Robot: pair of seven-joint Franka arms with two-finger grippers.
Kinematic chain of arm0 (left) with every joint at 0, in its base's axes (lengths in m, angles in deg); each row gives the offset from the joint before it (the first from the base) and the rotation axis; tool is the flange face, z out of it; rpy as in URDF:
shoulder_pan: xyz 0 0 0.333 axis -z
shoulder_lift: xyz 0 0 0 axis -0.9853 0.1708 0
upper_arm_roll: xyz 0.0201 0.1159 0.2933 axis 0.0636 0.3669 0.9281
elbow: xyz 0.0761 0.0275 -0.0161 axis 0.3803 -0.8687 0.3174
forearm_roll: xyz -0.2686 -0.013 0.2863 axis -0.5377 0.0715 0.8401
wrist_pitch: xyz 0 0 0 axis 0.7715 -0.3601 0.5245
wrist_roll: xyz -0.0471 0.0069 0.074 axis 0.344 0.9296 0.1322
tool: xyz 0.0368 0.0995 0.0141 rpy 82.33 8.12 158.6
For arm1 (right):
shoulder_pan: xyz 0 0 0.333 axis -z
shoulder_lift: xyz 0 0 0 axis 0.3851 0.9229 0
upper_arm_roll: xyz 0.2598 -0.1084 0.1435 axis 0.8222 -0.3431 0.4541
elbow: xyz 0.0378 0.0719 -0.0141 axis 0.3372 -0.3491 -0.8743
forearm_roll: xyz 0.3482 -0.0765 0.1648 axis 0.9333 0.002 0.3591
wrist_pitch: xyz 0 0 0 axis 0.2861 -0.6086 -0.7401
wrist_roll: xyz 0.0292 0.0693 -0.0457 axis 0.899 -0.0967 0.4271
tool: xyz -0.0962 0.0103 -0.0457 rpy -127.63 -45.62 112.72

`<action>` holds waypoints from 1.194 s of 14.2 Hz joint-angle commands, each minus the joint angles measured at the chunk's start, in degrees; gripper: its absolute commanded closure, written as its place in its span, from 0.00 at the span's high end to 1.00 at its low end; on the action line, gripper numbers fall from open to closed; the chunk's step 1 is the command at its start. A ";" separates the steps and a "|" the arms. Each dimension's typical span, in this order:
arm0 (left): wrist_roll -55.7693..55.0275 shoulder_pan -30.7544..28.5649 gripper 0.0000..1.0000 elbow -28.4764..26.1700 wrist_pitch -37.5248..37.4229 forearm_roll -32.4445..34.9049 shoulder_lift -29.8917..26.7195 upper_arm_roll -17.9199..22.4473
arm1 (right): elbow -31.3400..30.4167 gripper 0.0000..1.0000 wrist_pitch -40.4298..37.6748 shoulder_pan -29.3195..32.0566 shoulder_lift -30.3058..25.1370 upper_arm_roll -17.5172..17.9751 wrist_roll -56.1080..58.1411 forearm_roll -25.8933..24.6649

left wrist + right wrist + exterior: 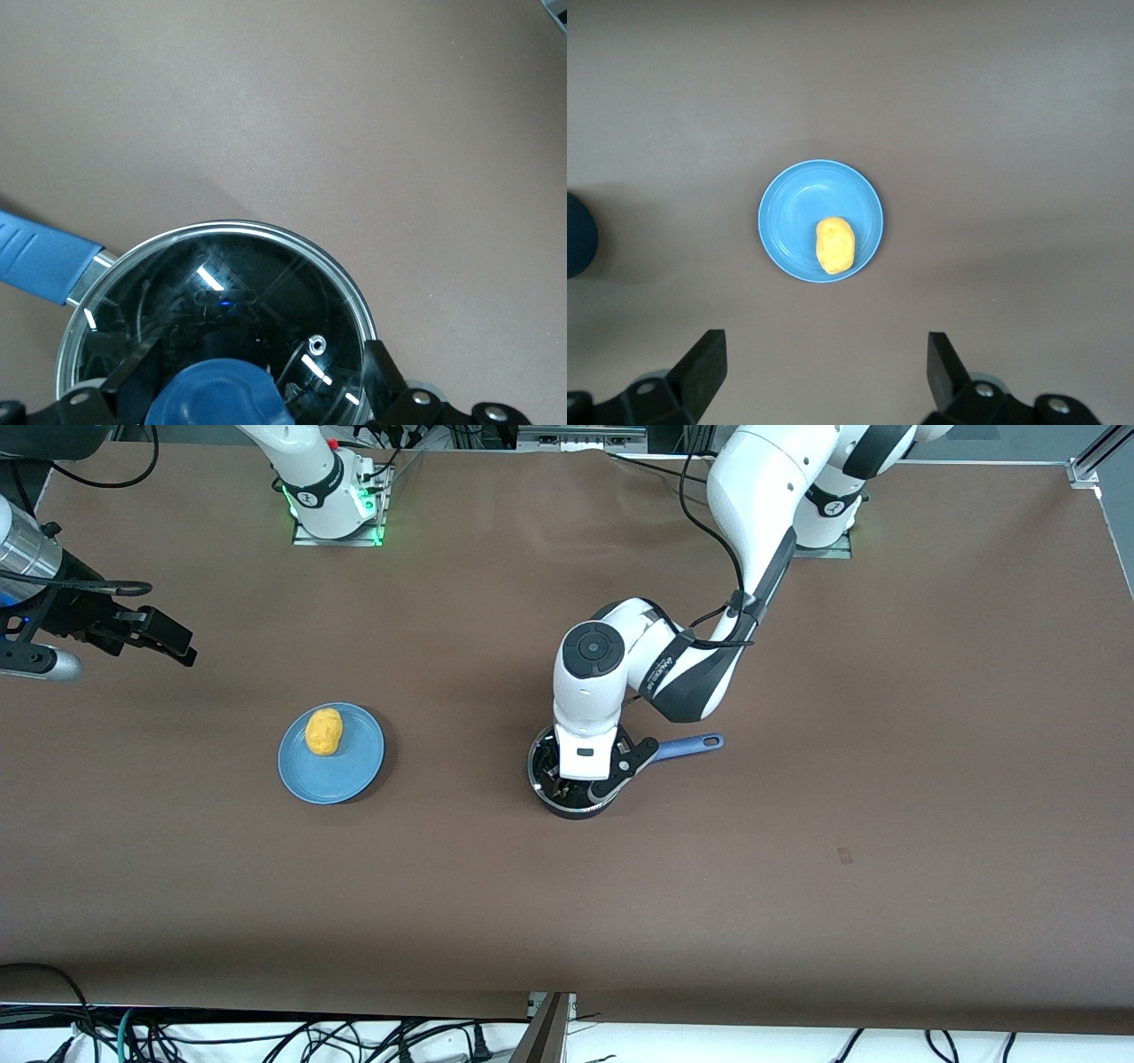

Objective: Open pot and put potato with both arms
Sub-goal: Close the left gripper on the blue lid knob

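The black pot [576, 806] stands mid-table with its blue handle [687, 746] pointing toward the left arm's end. Its glass lid [266, 292] with a blue knob [221, 394] is on it. My left gripper [576, 778] is low over the lid, open, with one finger [379, 367] on each side of the knob [257, 363]. The yellow-orange potato [324, 731] lies on a blue plate [341, 779] toward the right arm's end. My right gripper [168, 639] is open and empty, high over the table toward the right arm's end. Its wrist view shows the potato [834, 244] on the plate [788, 221], away from the gripper [824, 350].
The brown table [797, 886] carries only the pot and the plate. The arm bases stand along the table's edge farthest from the front camera. Cables hang along the edge nearest to it.
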 commanded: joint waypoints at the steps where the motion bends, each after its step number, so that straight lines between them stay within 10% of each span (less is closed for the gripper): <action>1: -2.40 0.72 1.00 2.24 0.17 1.50 2.03 0.51 | 1.07 1.00 -0.87 0.11 0.16 -0.13 0.78 0.03; 17: -5.57 1.86 1.00 2.15 -3.69 1.50 1.59 0.43 | 0.55 1.00 -1.57 0.29 1.66 -0.13 1.83 -0.14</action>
